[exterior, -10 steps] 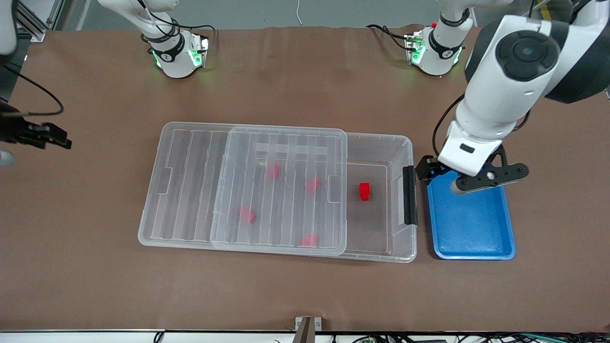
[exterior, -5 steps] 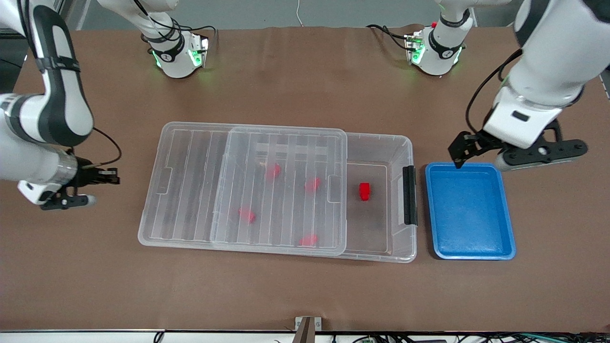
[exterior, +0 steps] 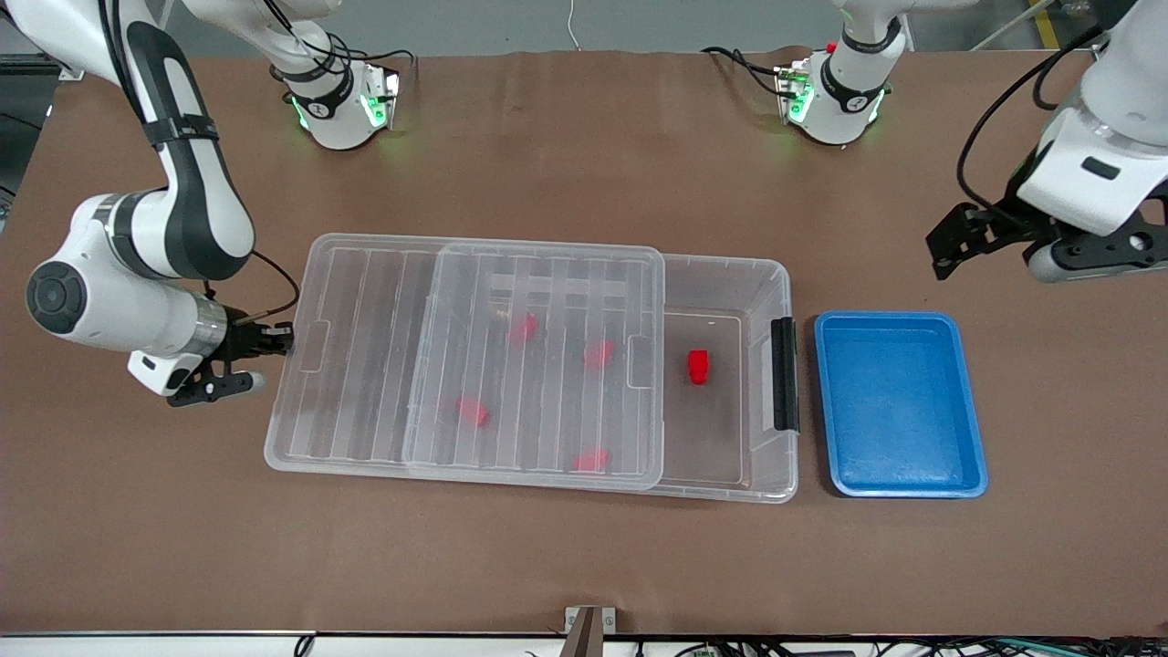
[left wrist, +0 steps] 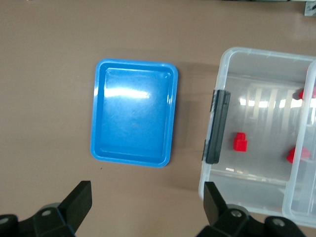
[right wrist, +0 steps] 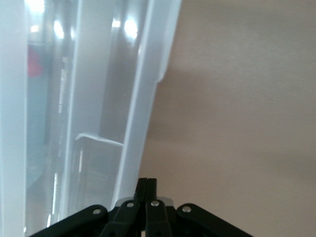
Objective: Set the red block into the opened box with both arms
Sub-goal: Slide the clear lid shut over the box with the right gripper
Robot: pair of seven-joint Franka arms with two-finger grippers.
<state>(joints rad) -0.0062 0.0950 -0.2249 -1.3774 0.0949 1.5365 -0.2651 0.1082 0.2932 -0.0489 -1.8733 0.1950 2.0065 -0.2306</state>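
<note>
Front view: right gripper (exterior: 278, 339), fingers pressed together, sits at the box's (exterior: 771, 274) nine-o'clock end. Left gripper (exterior: 949, 246) hangs wide open, empty, above bare table. Red block (exterior: 698, 366) lies inside.

Bright red block (exterior: 698, 366); clear box (exterior: 771, 274), ribbed translucent lid (exterior: 538, 365), black latch (exterior: 784, 374); blue tray (exterior: 899, 406); brown counter (exterior: 584, 566).
</note>
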